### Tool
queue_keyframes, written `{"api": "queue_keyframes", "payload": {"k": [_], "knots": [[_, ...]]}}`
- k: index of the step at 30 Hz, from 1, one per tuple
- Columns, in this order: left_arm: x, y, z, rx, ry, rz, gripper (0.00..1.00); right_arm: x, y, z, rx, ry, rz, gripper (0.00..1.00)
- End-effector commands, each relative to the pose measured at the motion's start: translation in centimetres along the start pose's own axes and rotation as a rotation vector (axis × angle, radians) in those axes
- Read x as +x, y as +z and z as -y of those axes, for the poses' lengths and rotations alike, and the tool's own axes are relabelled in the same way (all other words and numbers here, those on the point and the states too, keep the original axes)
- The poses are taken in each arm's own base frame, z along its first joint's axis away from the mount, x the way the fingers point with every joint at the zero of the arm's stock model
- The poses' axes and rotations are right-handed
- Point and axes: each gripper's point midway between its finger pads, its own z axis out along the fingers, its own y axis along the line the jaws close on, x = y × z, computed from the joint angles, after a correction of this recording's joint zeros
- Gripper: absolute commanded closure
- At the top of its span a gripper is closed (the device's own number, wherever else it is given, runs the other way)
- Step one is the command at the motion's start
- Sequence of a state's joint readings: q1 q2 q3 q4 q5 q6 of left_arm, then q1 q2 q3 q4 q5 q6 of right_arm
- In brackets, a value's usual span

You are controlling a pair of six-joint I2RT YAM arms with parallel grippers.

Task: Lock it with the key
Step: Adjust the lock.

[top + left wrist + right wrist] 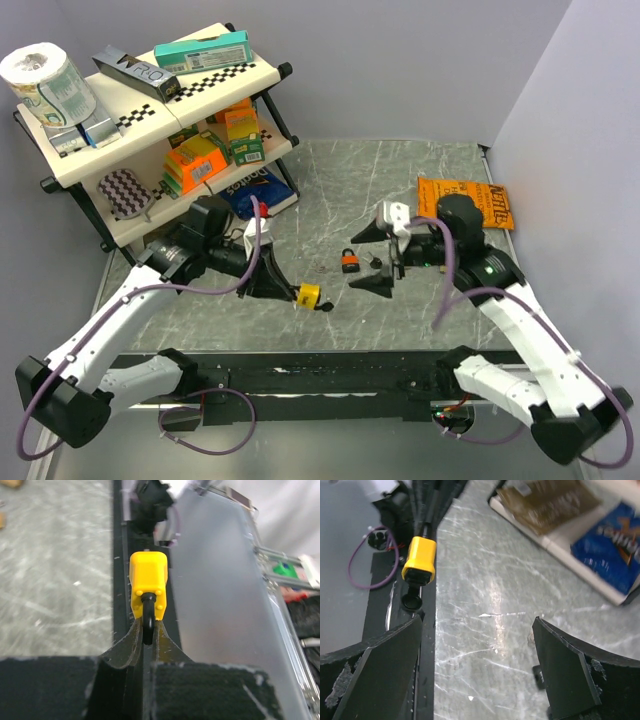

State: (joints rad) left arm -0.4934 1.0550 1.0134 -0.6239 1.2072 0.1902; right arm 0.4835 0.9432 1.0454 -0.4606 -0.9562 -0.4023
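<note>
Left wrist: left jaws pinch the shackle [148,622] of the yellow padlock [148,577]; right jaws stand wide apart.

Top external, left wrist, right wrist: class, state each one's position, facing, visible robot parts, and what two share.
Top external: above and behind the robot, facing down on the table; left arm, right arm visible.
Left wrist: on left arm, looks along shut left end effector gripping the yellow padlock.
Right wrist: on right arm, looks past open right end effector at the table.
Both wrist views show the yellow padlock.
</note>
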Motion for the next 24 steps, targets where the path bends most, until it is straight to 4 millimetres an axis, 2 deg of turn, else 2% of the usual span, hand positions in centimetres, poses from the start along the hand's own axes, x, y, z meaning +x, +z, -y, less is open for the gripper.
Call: {"api": "queue_keyframes", "payload": {"k": [1,2,4,5,7,8,9,16,24], "knots": [[-2.7,0.2,3.5,0.115,0.128,0.037,0.99,-1.8,-1.4,-3.2,-0.075,-0.193,0.075,0.01],[-2.9,0.2,4.0,0.137,0.126,0.045,0.99,-2.1,-1.7,-3.4,-0.047,-0.203,0.092,0.01],[-3.3,0.4,4.5,0.163,0.105,0.051,0.99,-1.1,-1.9,-4.2,-0.057,-0.223,0.073,0.01],[-3.7,0.4,4.7,0.178,0.116,0.058,0.99,-1.0,-2.2,-4.7,-0.073,-0.326,0.074,0.01],[-4.0,0.6,5.5,0.227,0.083,0.058,0.99,-0.1,-2.5,-6.4,-0.139,-0.362,0.051,0.01],[-4.3,0.7,5.3,0.239,0.091,0.064,0.99,-0.1,-2.5,-6.6,-0.152,-0.404,0.049,0.01],[-4.2,0.8,5.8,0.263,0.041,0.056,0.99,0.0,-2.5,-6.7,-0.155,-0.405,0.043,0.01],[-4.6,1.6,6.0,0.305,0.023,0.063,0.99,-0.1,-1.1,-5.9,-0.129,-0.385,0.016,0.04],[-4.6,2.2,6.0,0.318,0.001,0.065,0.99,-1.1,0.2,-6.6,-0.121,-0.470,0.065,0.03]]}}
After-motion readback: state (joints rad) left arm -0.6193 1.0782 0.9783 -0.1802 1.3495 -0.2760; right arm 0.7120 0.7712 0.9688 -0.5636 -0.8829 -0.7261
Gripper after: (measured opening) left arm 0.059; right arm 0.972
